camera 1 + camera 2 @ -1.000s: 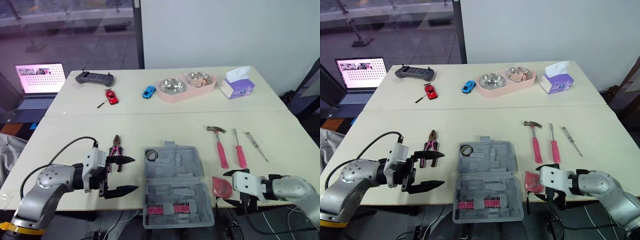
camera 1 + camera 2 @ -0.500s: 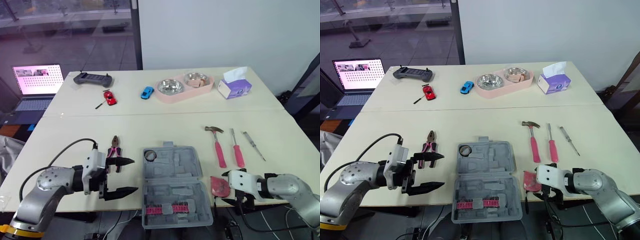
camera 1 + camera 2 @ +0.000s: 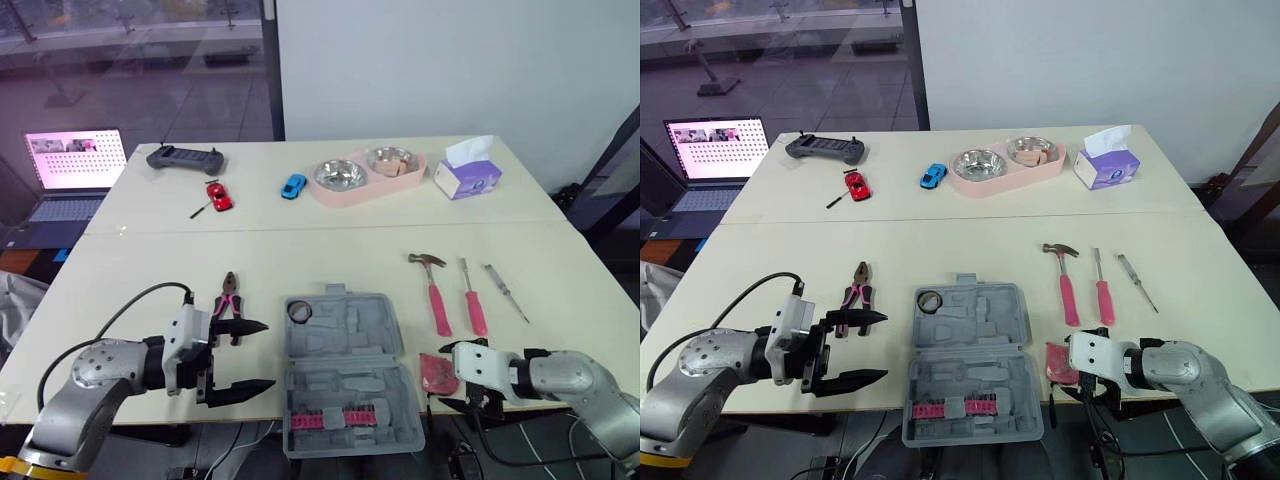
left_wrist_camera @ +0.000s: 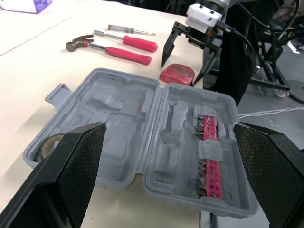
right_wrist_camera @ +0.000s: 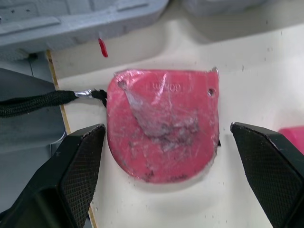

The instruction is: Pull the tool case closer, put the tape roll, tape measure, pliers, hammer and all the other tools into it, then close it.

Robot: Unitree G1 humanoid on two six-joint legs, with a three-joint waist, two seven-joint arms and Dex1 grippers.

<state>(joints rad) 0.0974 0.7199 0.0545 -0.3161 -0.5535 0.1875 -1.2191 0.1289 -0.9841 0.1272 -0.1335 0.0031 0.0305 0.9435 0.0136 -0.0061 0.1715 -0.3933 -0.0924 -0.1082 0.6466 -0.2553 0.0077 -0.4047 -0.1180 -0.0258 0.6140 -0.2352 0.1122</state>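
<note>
One tool case (image 3: 345, 370), lid open, near centre, long axis running near to far. One tape roll (image 3: 301, 311) in its far-left pocket. One pliers (image 3: 229, 291) left of it. One hammer (image 3: 437, 295) and two screwdrivers (image 3: 473, 300) on the right, pink handles pointing near. One tape measure (image 5: 164, 128) at the near right edge, between the spread fingers of the right gripper (image 3: 448, 375). Left gripper (image 3: 268, 355) open.

The grey tool case (image 3: 348, 352) lay open and flat on the table (image 3: 320, 255), just to the right of the left claw (image 3: 268, 355). The tape roll (image 3: 301, 312) sat in its far-left recess. The pink-handled pliers (image 3: 229, 293) lay just beyond the left claw. The red tape measure (image 5: 164, 126) lay flat between the spread fingers of the right claw (image 3: 446, 375). The hammer (image 3: 436, 295) and two screwdrivers (image 3: 475, 303) lay side by side beyond the right claw.
</note>
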